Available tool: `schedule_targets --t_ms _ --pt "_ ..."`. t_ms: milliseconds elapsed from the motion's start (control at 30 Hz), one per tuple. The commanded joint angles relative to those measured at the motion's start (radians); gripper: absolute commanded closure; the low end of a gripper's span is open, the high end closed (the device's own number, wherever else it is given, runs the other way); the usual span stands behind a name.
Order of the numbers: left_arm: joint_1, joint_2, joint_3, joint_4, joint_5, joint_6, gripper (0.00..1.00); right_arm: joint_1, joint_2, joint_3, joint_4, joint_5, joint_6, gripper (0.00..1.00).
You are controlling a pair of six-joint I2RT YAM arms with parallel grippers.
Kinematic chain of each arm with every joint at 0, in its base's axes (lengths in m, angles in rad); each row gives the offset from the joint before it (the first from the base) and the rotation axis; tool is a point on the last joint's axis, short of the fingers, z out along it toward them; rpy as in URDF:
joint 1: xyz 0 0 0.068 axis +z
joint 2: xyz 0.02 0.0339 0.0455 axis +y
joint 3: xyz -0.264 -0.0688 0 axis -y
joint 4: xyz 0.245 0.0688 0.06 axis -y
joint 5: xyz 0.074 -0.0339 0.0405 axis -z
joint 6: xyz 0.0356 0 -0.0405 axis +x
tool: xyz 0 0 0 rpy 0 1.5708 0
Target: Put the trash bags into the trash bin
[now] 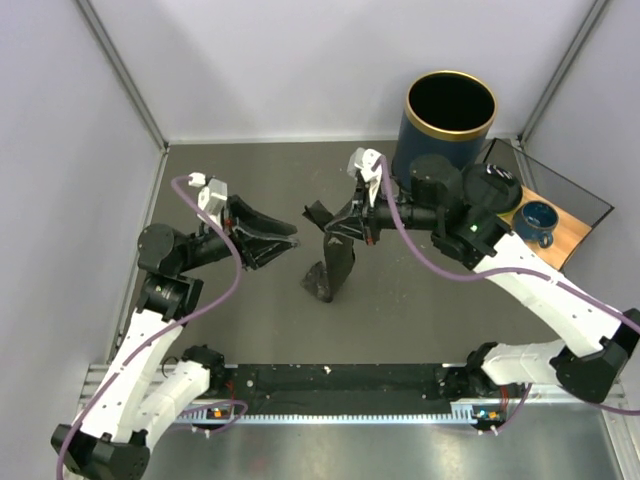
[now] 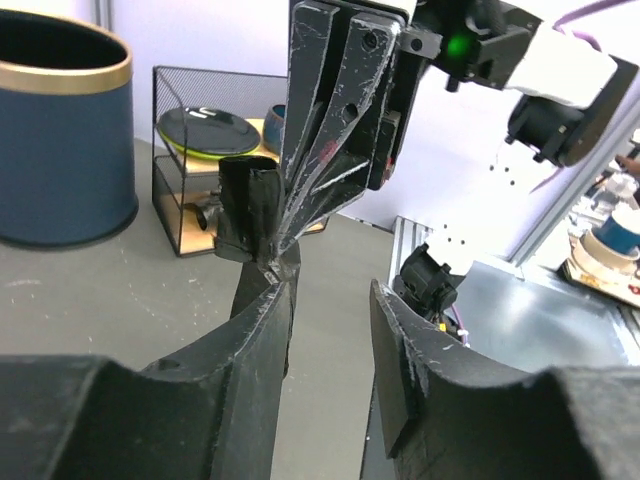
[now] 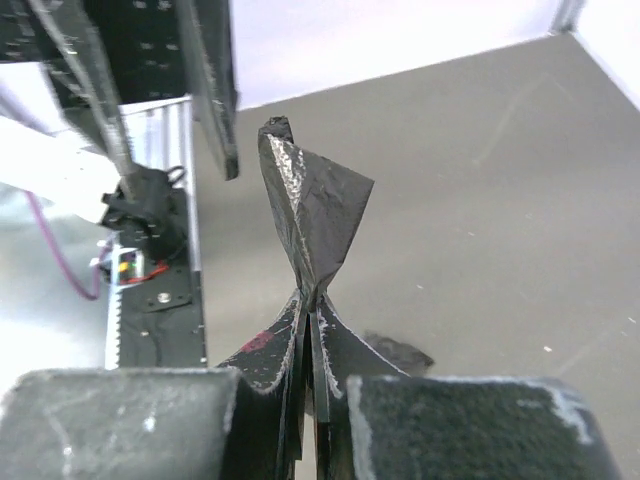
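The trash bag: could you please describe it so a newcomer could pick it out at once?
Start at the navy, gold-rimmed trash bin in the far right corner. Left of it, mid-table, the right tool is shut on the trash bag, which droops in the air above the grey tabletop. Unlike the rigid black tool, it is thin, crinkly, glossy film.

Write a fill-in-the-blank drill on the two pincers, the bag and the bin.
The right pincer is ___ on the trash bag, which hangs from it.
The left pincer holds nothing and stands ___.
The navy trash bin has a ___ rim.
Missing words: shut; open; gold.
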Motion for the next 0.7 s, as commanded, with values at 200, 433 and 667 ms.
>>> schedule_targets --t_ms 200,433,667 --pt "-0.012 0.053 -0.002 0.239 0.140 0.010 0.61 0.000 -0.059 -0.069 0.242 -0.302 0.200 1.00" --pt "-0.037 0.075 0.012 0.305 0.180 0.003 0.70 0.001 -0.034 -0.061 0.239 -0.316 0.220 1.00" --pt "-0.023 -0.036 0.065 0.028 0.117 0.237 0.59 0.001 -0.062 -0.078 0.164 -0.304 0.150 1.00"
